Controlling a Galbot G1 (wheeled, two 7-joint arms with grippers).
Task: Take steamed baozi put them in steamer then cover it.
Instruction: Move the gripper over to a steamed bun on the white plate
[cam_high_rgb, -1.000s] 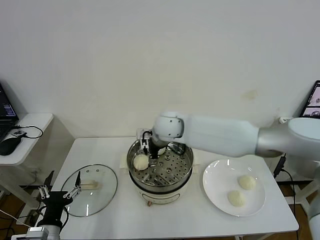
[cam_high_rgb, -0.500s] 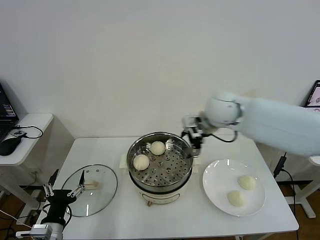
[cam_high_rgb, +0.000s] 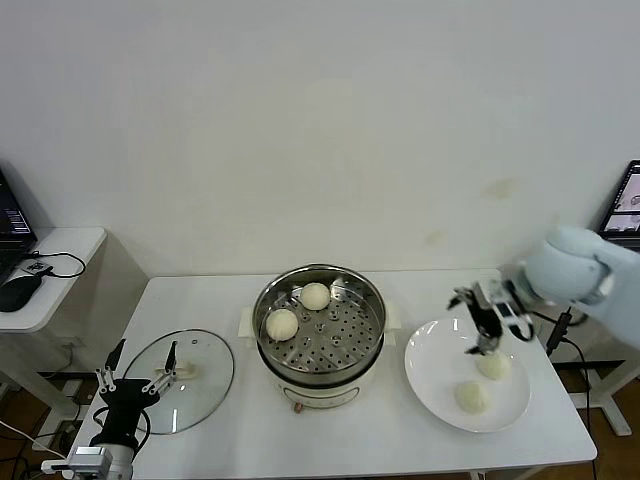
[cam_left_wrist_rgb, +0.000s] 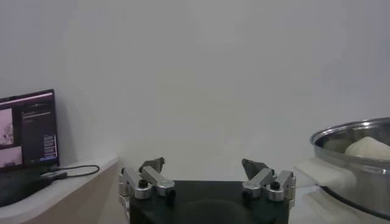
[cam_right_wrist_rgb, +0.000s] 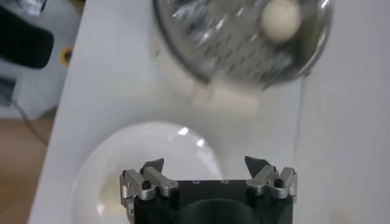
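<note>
The steamer (cam_high_rgb: 340, 336) stands mid-table with two steamed baozi on its perforated tray, one at the back (cam_high_rgb: 315, 296) and one at the left (cam_high_rgb: 282, 324). Two more baozi (cam_high_rgb: 493, 366) (cam_high_rgb: 472, 397) lie on the white plate (cam_high_rgb: 435, 365) to its right. My right gripper (cam_high_rgb: 487, 322) hovers open and empty well above the farther plate baozi; its wrist view shows the open right gripper (cam_right_wrist_rgb: 205, 164) over the plate (cam_right_wrist_rgb: 152, 158). The cover (cam_high_rgb: 205, 385) lies flat at the left. My left gripper (cam_high_rgb: 135, 372) waits open beside it, raised at the table's left edge.
A side table (cam_high_rgb: 60, 245) with a laptop and mouse stands at the far left. A dark screen (cam_high_rgb: 628, 200) and a cable sit at the right edge. From the left wrist, the open left gripper (cam_left_wrist_rgb: 204, 165) faces the room's blank wall, between the laptop and the steamer.
My right gripper has left the steamer, where a second baozi now lies, and swung right over the plate. The left gripper has shifted slightly.
</note>
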